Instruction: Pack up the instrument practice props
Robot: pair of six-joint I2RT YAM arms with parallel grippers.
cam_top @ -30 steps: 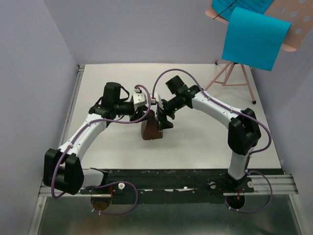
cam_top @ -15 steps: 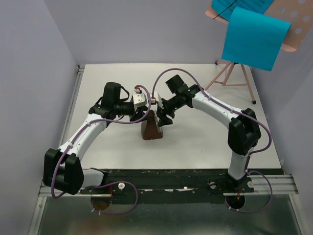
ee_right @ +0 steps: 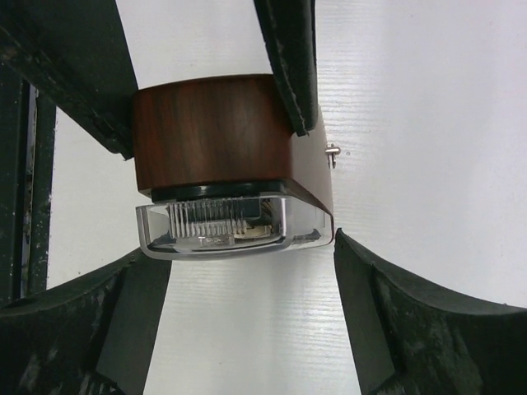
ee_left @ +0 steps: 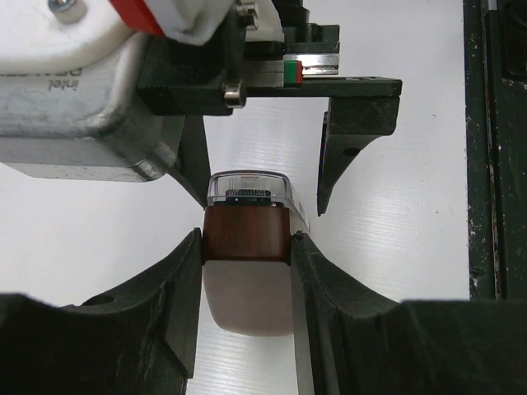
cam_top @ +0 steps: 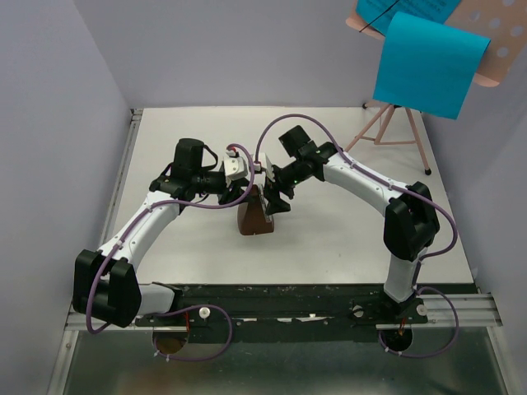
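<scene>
The dark-brown metronome point(cam_top: 254, 218) stands upright on the white table point(cam_top: 346, 239), about midway between the two arms and nearer the middle than the far edge; its narrow wooden end points up and its clear cover faces right. The left gripper point(ee_left: 247, 240) reaches in from the left and is clamped on the wooden body, one finger pressed flat against each side at the narrow top. The right gripper point(ee_right: 251, 255) comes in from the right, facing the left one; its jaws stand wide and straddle the clear cover, holding nothing. In the left wrist view one of its fingers is set clearly apart from the cover, while the other is just beside it, and contact there cannot be told. The pink music stand point(cam_top: 494, 70) stands at the far right corner, well apart from both grippers, its thin legs on the table; the bright blue sheet point(cam_top: 428, 66) hangs on its front.
</scene>
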